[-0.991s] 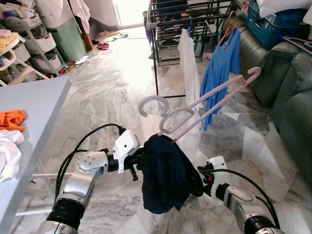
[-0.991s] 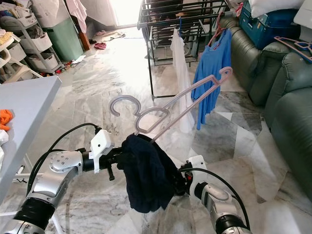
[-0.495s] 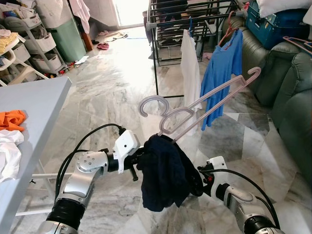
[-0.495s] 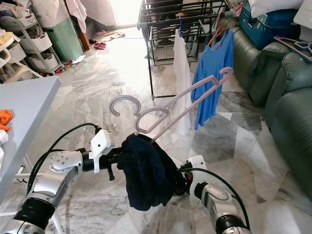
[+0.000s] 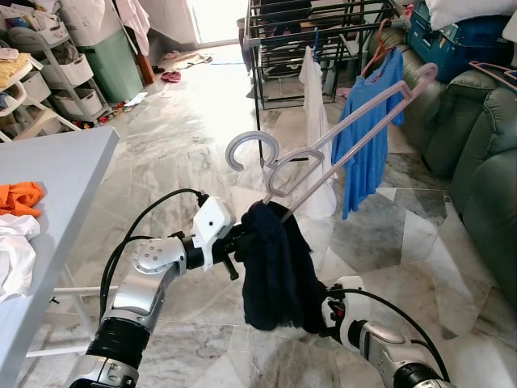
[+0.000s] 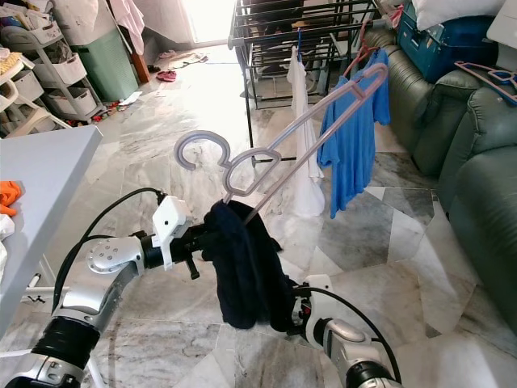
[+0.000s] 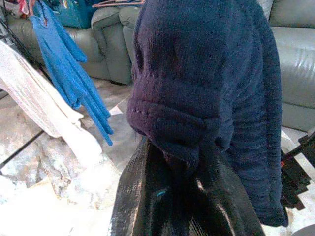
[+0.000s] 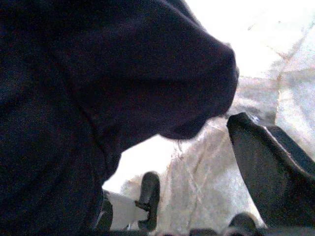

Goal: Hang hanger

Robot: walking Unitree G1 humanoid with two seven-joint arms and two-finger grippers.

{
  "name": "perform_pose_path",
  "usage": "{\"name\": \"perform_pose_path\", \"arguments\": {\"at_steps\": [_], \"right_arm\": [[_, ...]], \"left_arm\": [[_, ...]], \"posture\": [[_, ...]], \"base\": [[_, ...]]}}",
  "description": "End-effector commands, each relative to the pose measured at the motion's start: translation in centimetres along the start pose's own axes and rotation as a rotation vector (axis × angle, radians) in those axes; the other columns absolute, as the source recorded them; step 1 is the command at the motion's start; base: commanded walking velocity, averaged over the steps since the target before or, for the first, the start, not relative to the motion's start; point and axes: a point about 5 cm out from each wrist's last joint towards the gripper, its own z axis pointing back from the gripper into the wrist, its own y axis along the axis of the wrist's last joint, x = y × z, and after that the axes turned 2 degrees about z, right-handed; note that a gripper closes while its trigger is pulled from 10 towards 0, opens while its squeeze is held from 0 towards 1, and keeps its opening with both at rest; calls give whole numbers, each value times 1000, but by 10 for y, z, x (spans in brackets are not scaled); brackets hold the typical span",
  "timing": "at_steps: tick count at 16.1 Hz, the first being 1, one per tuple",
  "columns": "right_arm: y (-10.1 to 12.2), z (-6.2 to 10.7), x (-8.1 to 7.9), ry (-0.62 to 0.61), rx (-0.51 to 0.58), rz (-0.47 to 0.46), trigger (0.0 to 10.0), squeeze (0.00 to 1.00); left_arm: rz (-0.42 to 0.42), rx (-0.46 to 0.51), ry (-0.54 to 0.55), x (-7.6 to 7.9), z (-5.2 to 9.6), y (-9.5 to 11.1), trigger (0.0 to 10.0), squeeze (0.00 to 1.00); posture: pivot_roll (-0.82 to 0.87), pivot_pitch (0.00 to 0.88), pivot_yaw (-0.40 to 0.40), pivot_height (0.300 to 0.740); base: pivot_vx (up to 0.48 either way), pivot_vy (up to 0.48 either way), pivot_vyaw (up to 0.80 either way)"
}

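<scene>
Forward, left end effector [image 7: 184, 196] gripping garment [image 5: 275, 259]

Both arms wear silver metal shells over black ribbed joints, with looping black cables. The left arm [image 5: 149, 271] carries a white boxy wrist housing [image 5: 212, 228]; glossy black fingers [image 7: 142, 206] (lower frame).

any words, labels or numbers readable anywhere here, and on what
None can be read.
The dark garment, pink hanger, blue shirt and white garment on the drying rack show no print.
The white storage shelves and the blue box bear no legible text.
</scene>
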Motion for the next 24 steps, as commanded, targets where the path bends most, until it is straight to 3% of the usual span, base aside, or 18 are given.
{"name": "perform_pose_path", "arguments": {"at_steps": [1,8,10,16,19,24], "right_arm": [[-3,-1,-1,-21,-23,-25,0,0],[-4,7,18,-135,-36,-92,0,0],[3,16,36,-200,9,-140,0,0],[13,33,64,-313,67,-209,0,0],[31,39,75,-340,121,-231,0,0],[89,51,90,-363,262,-204,0,0]], "left_arm": [[-39,58,30,-7,5,16,0,0],[-56,47,71,-17,11,17,0,0],[-55,12,93,-21,17,9,0,0],[-58,-20,136,-32,26,2,0,0],[-64,-71,153,-33,36,-14,0,0],[-16,-161,167,-22,58,-54,0,0]], "posture": [[-141,0,108,740],[-140,0,102,740],[-147,0,105,740],[-154,0,108,740],[-155,0,110,740],[-167,0,118,740]], "base": [[0,0,0],[0,0,0],[0,0,0],[0,0,0],[0,0,0],[0,0,0]]}}
